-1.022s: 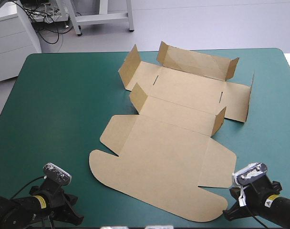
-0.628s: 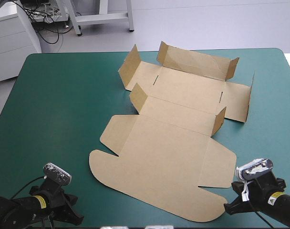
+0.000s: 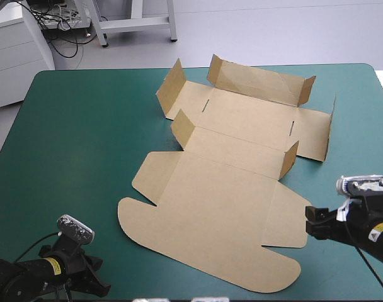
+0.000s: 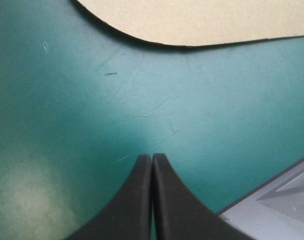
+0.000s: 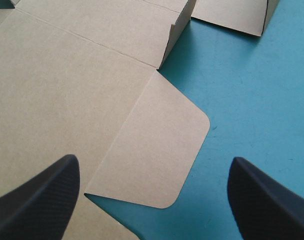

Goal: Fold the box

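Box (image 3: 229, 189) lying mostly flat mid-desk (image 3: 72, 138), far walls half-raised; right gripper (image 5: 154, 165) hovering at its rounded right flap (image 5: 157, 135), fingers wide; left gripper (image 4: 152, 157) idling off its near-left corner, fingers pressed together; likely opening approach; next needing a pinch on the small upright flap beyond it

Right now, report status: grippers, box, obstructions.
Left gripper shut, empty, short of the box. Right gripper open at its right side. Box mostly flat, far walls raised. Nothing in the way.

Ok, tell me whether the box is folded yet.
Mostly spread: the box lies flat, only its far wall and some small flaps standing.
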### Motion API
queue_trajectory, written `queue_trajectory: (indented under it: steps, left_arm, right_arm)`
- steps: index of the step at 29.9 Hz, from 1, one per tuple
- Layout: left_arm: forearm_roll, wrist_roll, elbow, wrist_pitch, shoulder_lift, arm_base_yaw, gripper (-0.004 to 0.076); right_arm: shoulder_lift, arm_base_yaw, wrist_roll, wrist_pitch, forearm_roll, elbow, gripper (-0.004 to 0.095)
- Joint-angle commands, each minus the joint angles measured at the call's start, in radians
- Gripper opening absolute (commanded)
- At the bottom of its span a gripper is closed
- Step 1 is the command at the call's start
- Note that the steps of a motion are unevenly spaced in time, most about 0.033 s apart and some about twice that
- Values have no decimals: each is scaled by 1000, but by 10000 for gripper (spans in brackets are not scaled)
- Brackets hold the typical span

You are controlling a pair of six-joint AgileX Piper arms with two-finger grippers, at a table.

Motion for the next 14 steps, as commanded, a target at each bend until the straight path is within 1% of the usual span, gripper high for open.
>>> queue_trajectory:
  steps: [1, 4, 7, 10, 14]
  left_arm:
    - [-19, -4, -21, -33, 7, -4, -32]
    - [-19, -4, -21, -33, 7, -4, -32]
    - [-19, -4, -21, -33, 7, -4, -32]
    - [-19, -4, -21, -33, 7, -4, -32]
    - [-19, -4, -21, -33, 7, -4, -32]
  right_arm:
    - [104, 3, 51, -72, -1, -89, 768]
    - [201, 3, 56, -75, -1, -158, 768]
    - [300, 3, 65, -105, -1, -215, 768]
    - [401, 1, 97, -151, -3, -255, 768]
    - [551, 1, 140, -164, -4, -304, 768]
